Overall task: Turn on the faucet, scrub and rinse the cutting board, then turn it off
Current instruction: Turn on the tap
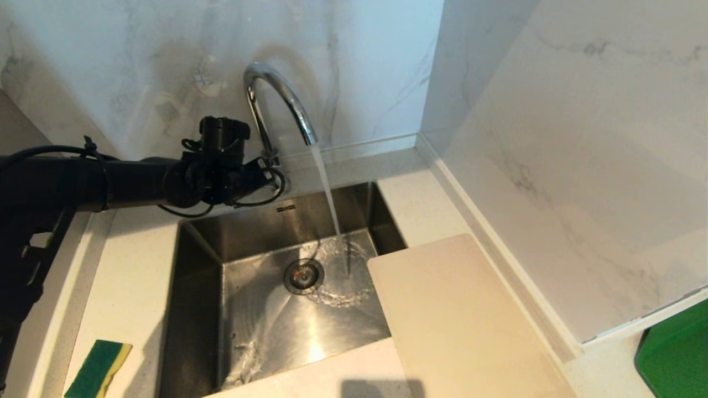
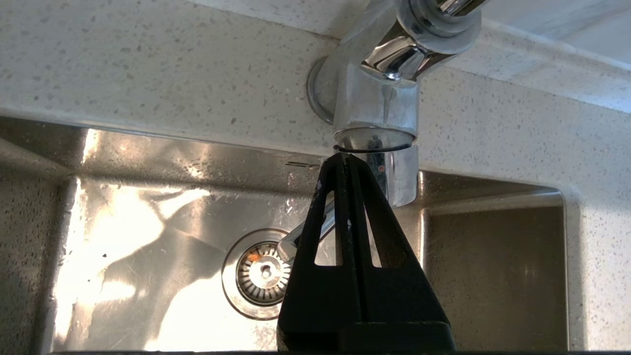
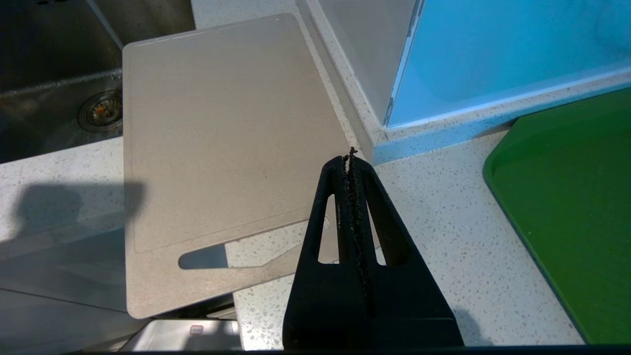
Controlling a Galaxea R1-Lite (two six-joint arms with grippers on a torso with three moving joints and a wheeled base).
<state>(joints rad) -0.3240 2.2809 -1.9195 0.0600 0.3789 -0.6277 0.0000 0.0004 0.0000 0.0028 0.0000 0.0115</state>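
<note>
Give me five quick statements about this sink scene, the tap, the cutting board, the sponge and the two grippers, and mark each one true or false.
1. Water is running from the faucet into the sink. True.
2. The cutting board lies flat on the bottom of the sink. False: it rests on the counter to the right, one corner overhanging the basin.
3. The left gripper is shut, its tip at the faucet's base. True.
4. The sponge is held by the right gripper. False: the sponge lies on the counter left of the sink, and that gripper is shut on nothing, above the counter beside the board.
5. The sink has a plug over its drain. False: the strainer is uncovered.
</note>
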